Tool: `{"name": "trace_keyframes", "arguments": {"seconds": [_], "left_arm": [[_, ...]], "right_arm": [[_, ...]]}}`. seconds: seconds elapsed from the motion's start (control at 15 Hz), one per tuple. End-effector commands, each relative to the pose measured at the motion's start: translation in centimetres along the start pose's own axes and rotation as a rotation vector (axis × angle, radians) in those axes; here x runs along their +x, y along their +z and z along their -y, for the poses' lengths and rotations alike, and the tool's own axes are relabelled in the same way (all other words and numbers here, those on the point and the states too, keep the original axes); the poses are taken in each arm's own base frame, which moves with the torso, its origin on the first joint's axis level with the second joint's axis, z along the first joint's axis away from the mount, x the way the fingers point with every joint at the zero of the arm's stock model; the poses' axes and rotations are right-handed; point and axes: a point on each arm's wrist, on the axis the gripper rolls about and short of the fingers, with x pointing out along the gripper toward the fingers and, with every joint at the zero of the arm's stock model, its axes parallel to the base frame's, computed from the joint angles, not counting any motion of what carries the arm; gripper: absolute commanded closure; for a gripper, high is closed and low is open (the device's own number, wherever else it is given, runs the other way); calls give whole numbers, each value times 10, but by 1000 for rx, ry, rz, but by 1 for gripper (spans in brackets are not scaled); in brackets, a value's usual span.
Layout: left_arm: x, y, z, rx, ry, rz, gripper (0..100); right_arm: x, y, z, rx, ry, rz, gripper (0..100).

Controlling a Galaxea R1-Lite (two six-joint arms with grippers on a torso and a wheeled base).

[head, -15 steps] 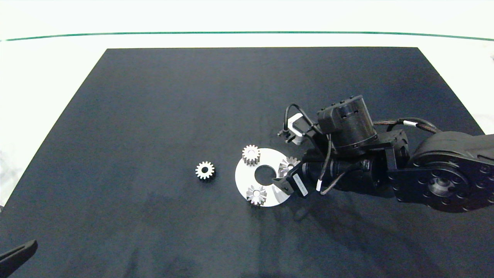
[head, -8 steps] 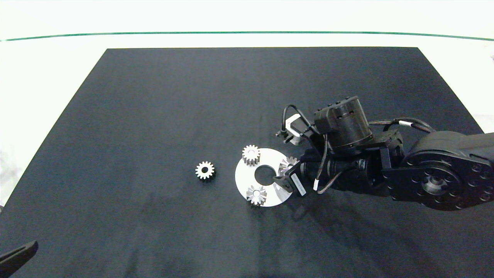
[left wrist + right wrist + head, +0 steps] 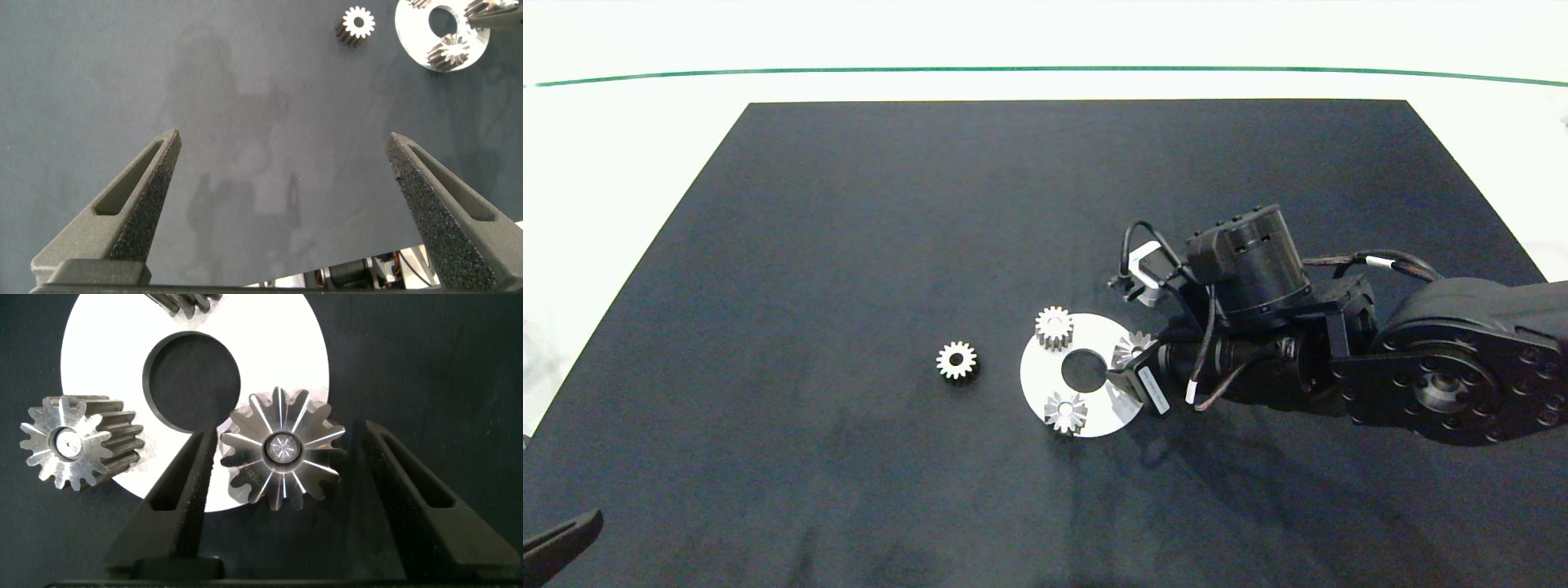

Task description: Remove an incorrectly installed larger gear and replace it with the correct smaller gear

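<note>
No text, number, brand or sign can be read anywhere; a small white label (image 3: 1152, 389) sits on the right arm's wrist near the silver disc (image 3: 1037, 384), and another white tag (image 3: 1386, 261) wraps a cable farther right, but whatever is printed on them is too small to make out
</note>
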Motion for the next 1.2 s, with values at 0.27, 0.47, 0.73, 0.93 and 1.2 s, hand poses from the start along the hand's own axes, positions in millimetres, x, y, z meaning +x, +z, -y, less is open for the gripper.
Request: {"name": "trace_keyframes", "arguments": {"seconds": [0.27,0.47,0.73,0.93,1.2], "left_arm": [[0,-1,0,-1,1,-2,0],[0,-1,0,-1,1,-2,0],[-1,-3,0,1,1,-1,0],[1,-3,0,-1,1,9,0],[1,-4,0,0,1,10,0]], "right_arm": [[1,0,0,42,-2,0,42],[4,-1,-1,43,-1,-5,48],[7,-2,-1,44,0,-11,57],[9,-3,-2,67,-1,-14,63],[7,-3,-2,62,-2,-14,70]]}}
